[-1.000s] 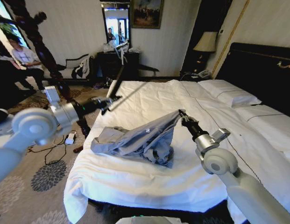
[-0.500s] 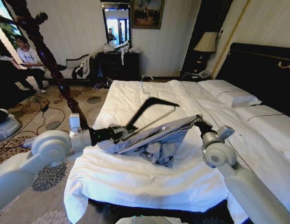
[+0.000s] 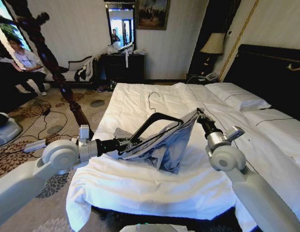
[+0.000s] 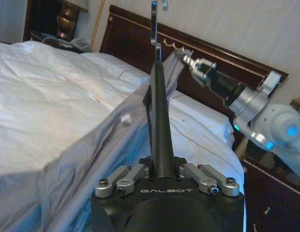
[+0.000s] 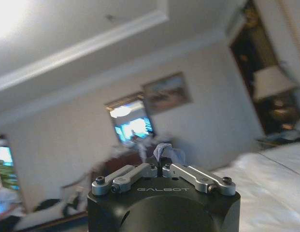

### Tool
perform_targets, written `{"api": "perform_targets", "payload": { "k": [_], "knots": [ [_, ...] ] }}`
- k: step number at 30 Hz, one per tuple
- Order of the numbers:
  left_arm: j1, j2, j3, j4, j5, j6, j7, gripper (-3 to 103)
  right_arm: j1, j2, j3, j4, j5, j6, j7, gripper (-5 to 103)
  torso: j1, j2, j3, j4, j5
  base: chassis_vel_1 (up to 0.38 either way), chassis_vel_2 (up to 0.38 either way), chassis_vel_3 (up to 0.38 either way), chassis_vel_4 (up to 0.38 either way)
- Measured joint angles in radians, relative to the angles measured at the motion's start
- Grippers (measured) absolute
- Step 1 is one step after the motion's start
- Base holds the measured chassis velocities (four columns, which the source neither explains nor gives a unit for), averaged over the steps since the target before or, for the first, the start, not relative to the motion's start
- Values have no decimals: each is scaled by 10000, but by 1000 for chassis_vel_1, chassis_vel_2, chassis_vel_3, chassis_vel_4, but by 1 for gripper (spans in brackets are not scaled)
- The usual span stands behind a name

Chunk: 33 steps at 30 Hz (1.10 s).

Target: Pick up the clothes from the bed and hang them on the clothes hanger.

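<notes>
Left tool [image 3: 124, 143] clenched on one end of the slim black triangular clothes hanger with a curved silver metal hook [image 3: 157, 121], low over the near-left part of the wide bed with a white duvet and thin dark seam lines [image 3: 140, 183]. Hanger slants up and away to the right, hook at its far end, above the duvet. Right tool [image 3: 197, 113] clenched on a pinch of the soft light-grey wrinkled garment [image 3: 171, 142], holding that corner raised above mid-bed. Fabric drapes from there down and left to the duvet, lying alongside the hanger and against its lower bar. Left wrist view: hanger stem [image 4: 159, 130] between the closed fingers, grey cloth [image 4: 101, 154] beside it, right tool [image 4: 188, 59] near the hook
</notes>
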Motion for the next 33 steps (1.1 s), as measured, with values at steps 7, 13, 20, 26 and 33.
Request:
{"api": "perform_targets", "payload": {
  "k": [7,13,20,26,33],
  "knots": [
    [618,-201,-324,-182,458,9,71,20,79,-186,-21,23,-84,435,-903,3,0,0,0,0,1,0,0,0,0],
    [907,-18,-652,-704,272,-27,5,20,103,-236,137,-287,69,436,-432,3,1,0,0,-1,3,0,0,0,0],
    [1187,28,-688,-1146,238,-28,-157,20,210,-255,226,-663,129,475,-227,5,0,0,0,0,3,0,0,0,0],
    [1352,-18,-718,-1244,393,-28,-180,20,186,-351,372,-660,256,501,-234,8,0,0,0,0,-1,0,0,0,0],
    [1281,-8,-752,-1246,334,-39,-196,20,219,-354,365,-802,246,527,-238,8,1,0,0,-1,2,0,0,0,0]
  ]
}}
